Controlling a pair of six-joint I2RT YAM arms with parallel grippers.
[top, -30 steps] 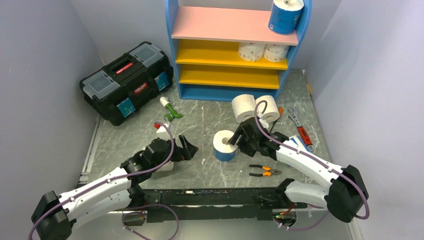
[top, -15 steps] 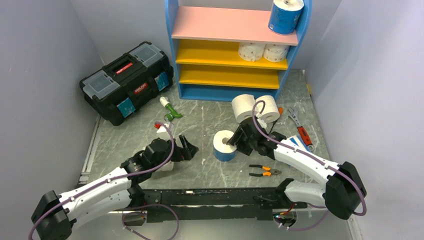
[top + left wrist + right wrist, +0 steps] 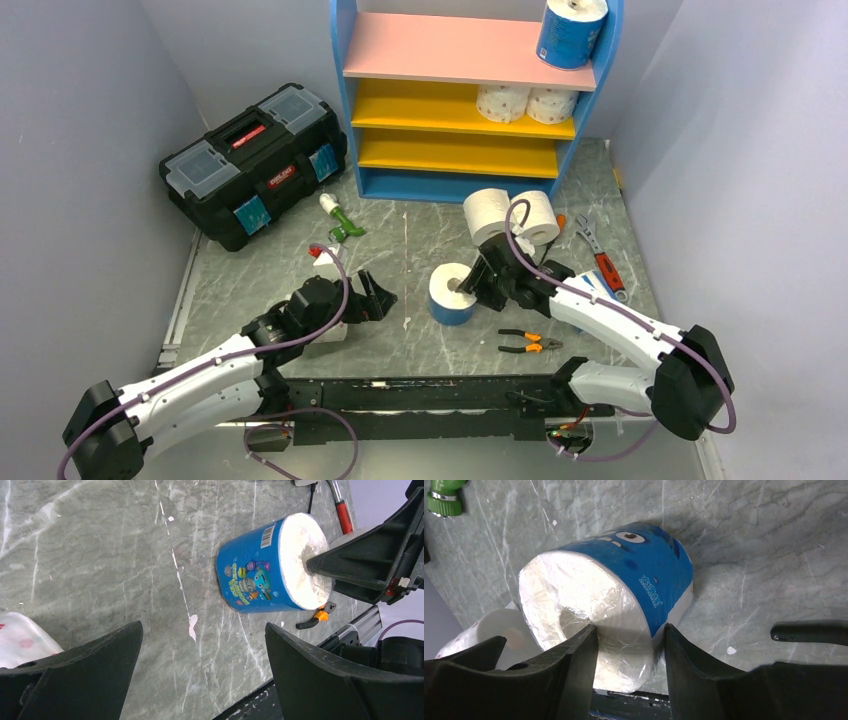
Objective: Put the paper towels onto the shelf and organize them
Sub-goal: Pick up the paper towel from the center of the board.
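**Item.** The blue-wrapped roll stands on end on the worktop, well short of the shelf.

**Claws.** My right claw is narrowed onto the roll's wall, one finger in the cardboard core and the other against the wrapper outside. I judge contact made; I cannot confirm how firm it is. My left claw stands fully open, holding nothing, apart from the roll.

**Handling.** I judge it light, soft and compressible. The plastic film looks slick, so the core-and-wall pinch is the sound hold.

**Obstructions.** Two white rolls lie just behind, between this roll and the shelf. Pliers lie beside the right arm, and a wrench further right.
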